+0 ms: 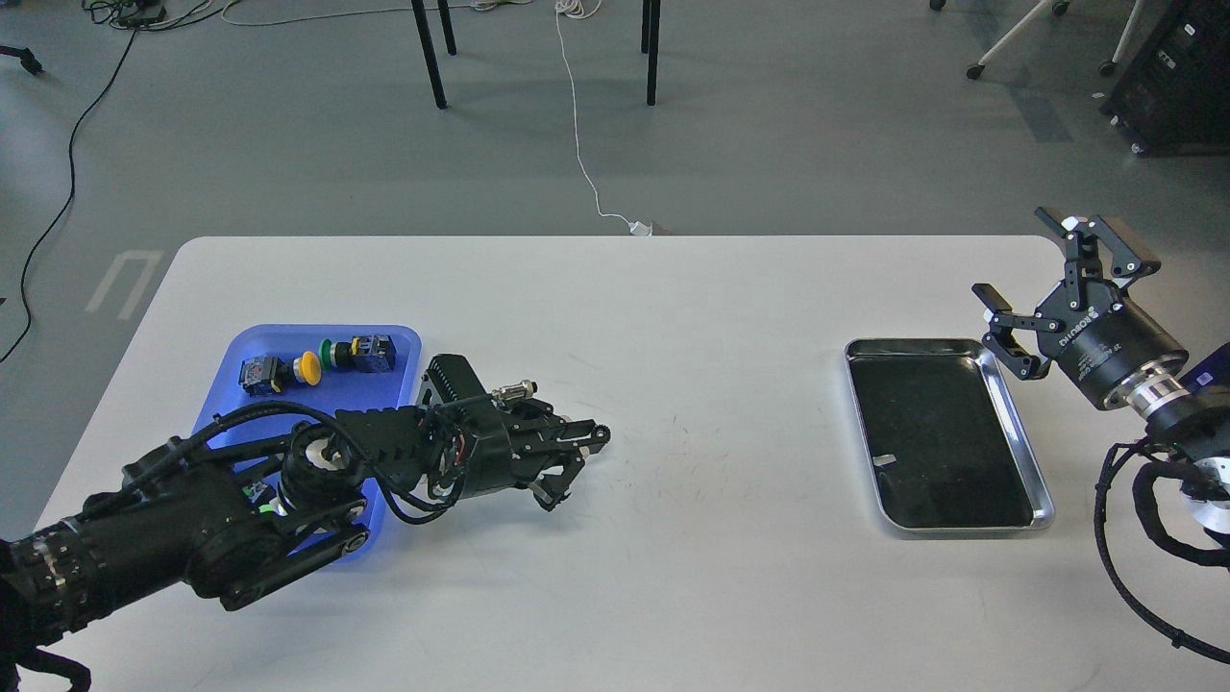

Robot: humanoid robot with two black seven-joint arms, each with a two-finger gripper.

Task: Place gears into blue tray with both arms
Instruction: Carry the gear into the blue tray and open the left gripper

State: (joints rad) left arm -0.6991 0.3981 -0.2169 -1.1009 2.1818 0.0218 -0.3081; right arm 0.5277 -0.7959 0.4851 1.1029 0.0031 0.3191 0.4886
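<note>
My left gripper [588,444] hovers just above the white table, right of the blue tray [229,394], its fingers shut on a tiny black gear [601,434] at their tips. My left arm lies across the tray's near half and hides it. My right gripper [1009,252] stands open and empty at the far right, raised beside the silver tray's far right corner. No other gears show.
Two colourful push-button switches [279,372] [360,352] lie at the far end of the blue tray. A silver metal tray [1020,437] with a dark inside sits at the right, a small pale scrap in it. Table legs and cables lie beyond the table.
</note>
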